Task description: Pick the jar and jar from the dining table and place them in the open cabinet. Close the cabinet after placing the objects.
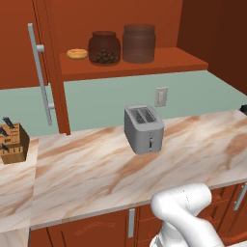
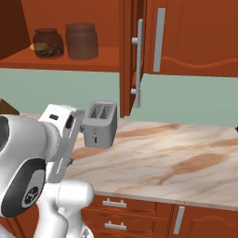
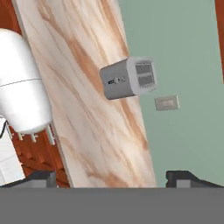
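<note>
rounded glass jar of brown nuts (image 1: 104,48) and smoky-grey cylinder jar (image 1: 139,43) side by side on open red-brown cabinet shelf (image 1: 144,65) | gripper (image 3: 111,178) jaws apart, empty | grey toaster (image 1: 143,129) on marble counter (image 1: 96,173)

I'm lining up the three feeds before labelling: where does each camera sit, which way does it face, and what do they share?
Left base view: behind the arm's left, facing the open cabinet and both jars; white arm at lower right.
Right base view: behind its right, facing the counter; arm at lower left.
Hand view: on the hand, rolled sideways, along the open gripper.
Shared: the toaster appears in all three.
</note>
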